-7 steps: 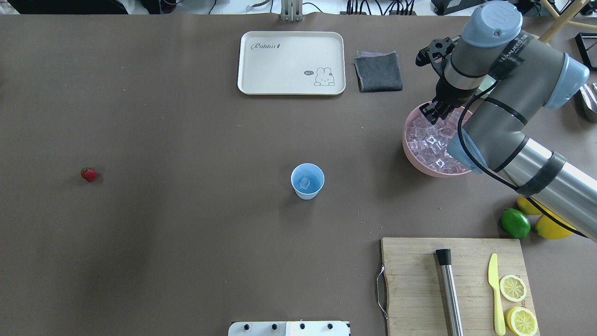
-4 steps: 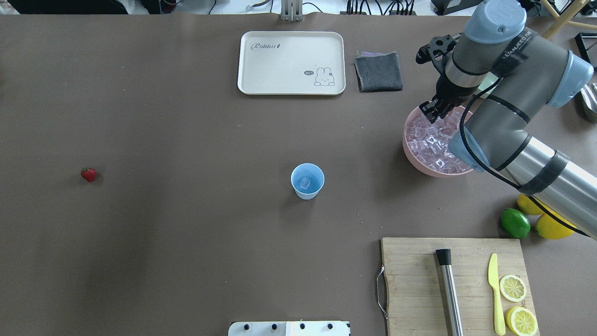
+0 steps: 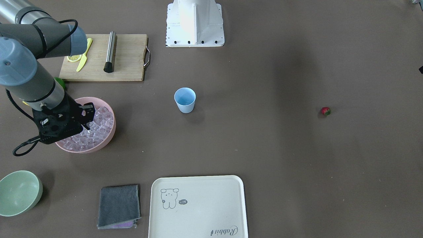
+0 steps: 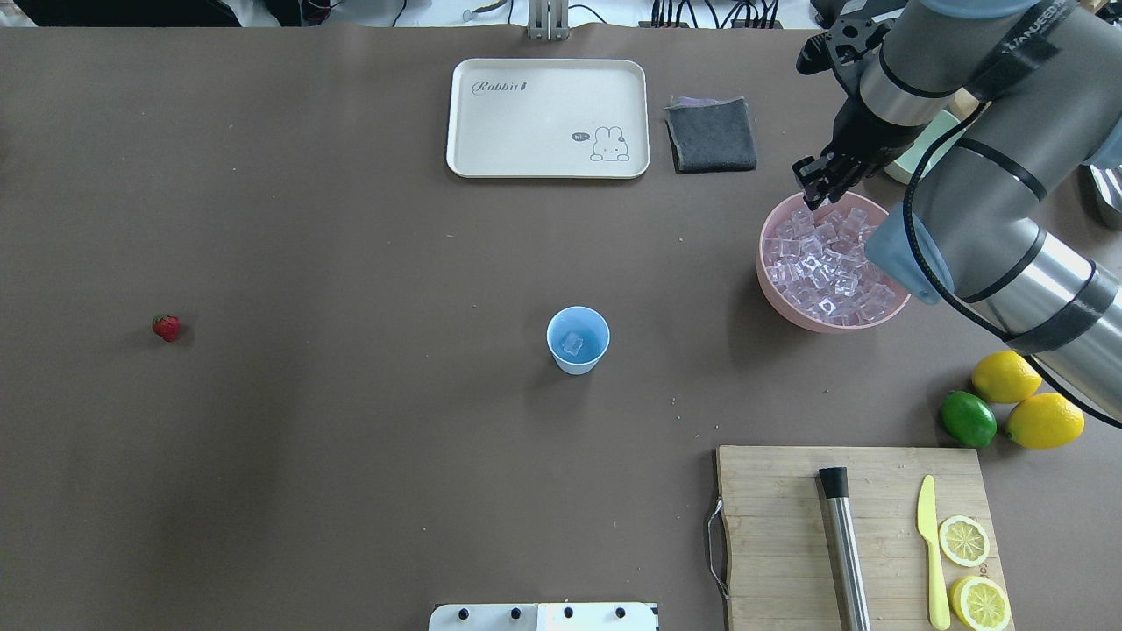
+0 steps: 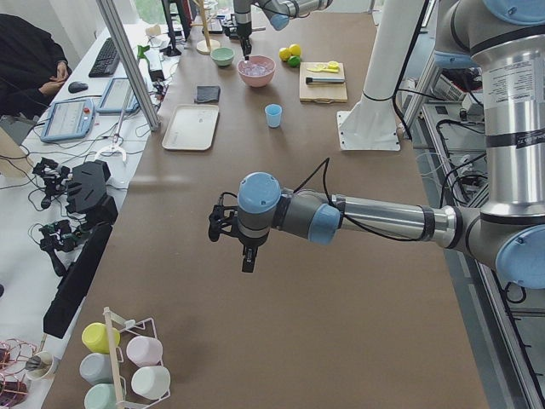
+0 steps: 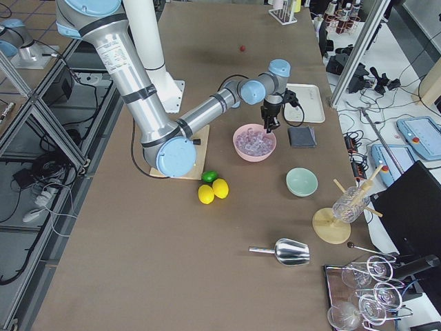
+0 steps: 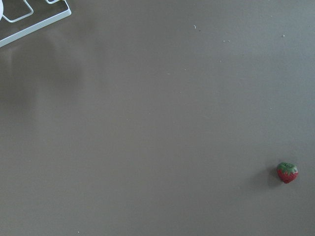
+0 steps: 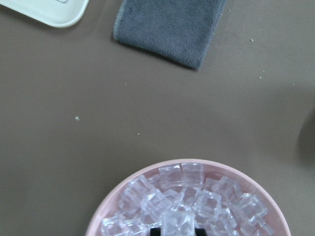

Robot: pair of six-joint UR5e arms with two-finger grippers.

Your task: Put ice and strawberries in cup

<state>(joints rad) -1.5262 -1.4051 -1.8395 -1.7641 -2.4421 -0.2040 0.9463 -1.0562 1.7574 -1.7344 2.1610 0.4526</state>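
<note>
**Ice cube gripped over the pink bowl; strawberry lying well apart**

The right gripper (image 4: 815,188) is seen pointing down over the far rim of the pink bowl (image 4: 824,326). Its fingertips are closed on one ice cube (image 8: 178,221). In the right wrist view that cube is framed between the two dark tips, above the heap of ice (image 4: 820,263) by which the bowl is filled.

The cup (image 4: 578,340) is stood upright near the middle of the table (image 4: 351,438), well apart from the bowl. Its long axis is vertical, with the wide mouth turned up and the narrower base down. A single clear cube (image 4: 572,343) is seen at its bottom.

The strawberry (image 4: 166,328) is found far over on the robot's left side of the table, well apart from the cup. In the left wrist view its green cap is turned toward the top of the view and its red tip toward the bottom right, the long axis running between the two.

The left gripper (image 5: 246,260) is held above the table with its fingers pointing down. Whether it is open or closed cannot be told.
</note>
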